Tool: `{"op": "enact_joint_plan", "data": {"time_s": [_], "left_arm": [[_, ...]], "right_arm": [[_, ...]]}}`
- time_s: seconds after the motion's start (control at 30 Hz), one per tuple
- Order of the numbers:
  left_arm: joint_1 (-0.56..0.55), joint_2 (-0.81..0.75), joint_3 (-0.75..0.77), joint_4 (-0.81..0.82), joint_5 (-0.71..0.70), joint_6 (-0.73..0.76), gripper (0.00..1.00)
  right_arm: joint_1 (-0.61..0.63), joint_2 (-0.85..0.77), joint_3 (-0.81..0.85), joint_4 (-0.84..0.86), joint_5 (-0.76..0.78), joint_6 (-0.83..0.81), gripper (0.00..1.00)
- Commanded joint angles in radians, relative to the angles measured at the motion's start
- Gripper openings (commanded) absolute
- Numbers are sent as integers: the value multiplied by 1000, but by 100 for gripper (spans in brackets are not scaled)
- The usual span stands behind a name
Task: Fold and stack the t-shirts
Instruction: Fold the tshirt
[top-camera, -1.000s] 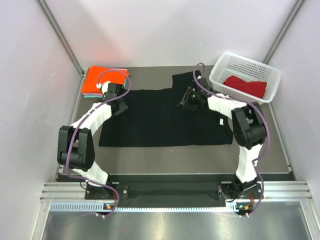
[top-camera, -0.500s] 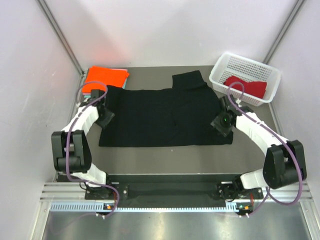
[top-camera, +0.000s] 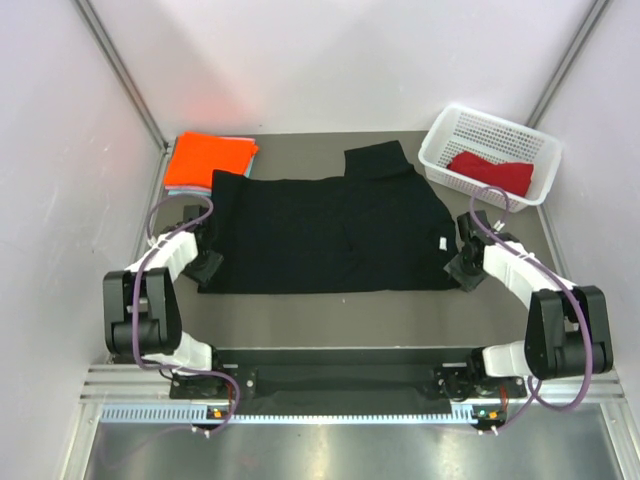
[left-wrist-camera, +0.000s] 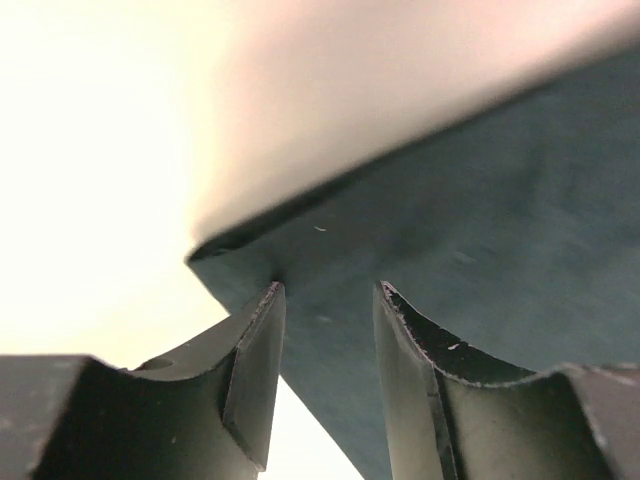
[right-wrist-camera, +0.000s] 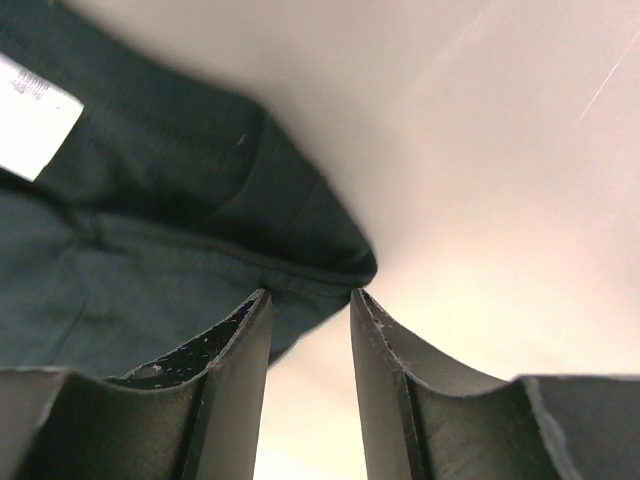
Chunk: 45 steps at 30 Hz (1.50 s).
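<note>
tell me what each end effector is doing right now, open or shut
Left end effector: open, at a near corner of the black tee, holding nothing.
Right end effector: open, at its other near corner, holding nothing.

- table (top-camera: 330, 318): flat, dull grey-brown top; a bare strip runs along its near edge, with narrower bare margins at the left and right sides.
- black t-shirt (top-camera: 320, 235): spread flat across the middle, covering most of the top; one sleeve points to the far side.
- pale teal t-shirt (top-camera: 178, 188): far left corner, only a sliver of its edge shows under a folded orange t-shirt (top-camera: 208, 160); the stack sits just beside the black one's far left corner.
- white mesh basket (top-camera: 500, 128): far right corner, set at an angle.
</note>
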Motion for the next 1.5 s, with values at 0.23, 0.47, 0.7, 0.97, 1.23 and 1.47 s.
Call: {"op": "enact_joint_plan", "data": {"time_s": [0.23, 0.47, 0.7, 0.97, 1.23, 1.47], "left_arm": [[12, 119, -8, 6, -185, -31, 45], [12, 49, 31, -37, -197, -16, 44], [12, -52, 79, -56, -162, 95, 47], [19, -91, -22, 6, -93, 80, 42], [19, -36, -70, 67, -78, 9, 36], [19, 21, -97, 98, -68, -9, 7]], "right_arm": [[-56, 56, -19, 66, 86, -77, 38], [-56, 54, -12, 80, 77, -98, 25], [-57, 26, -22, 94, 60, -129, 7], [-59, 34, -55, 154, 14, -140, 2], [-71, 71, -34, 157, 6, -160, 2], [-85, 53, -45, 155, 20, -163, 0]]}}
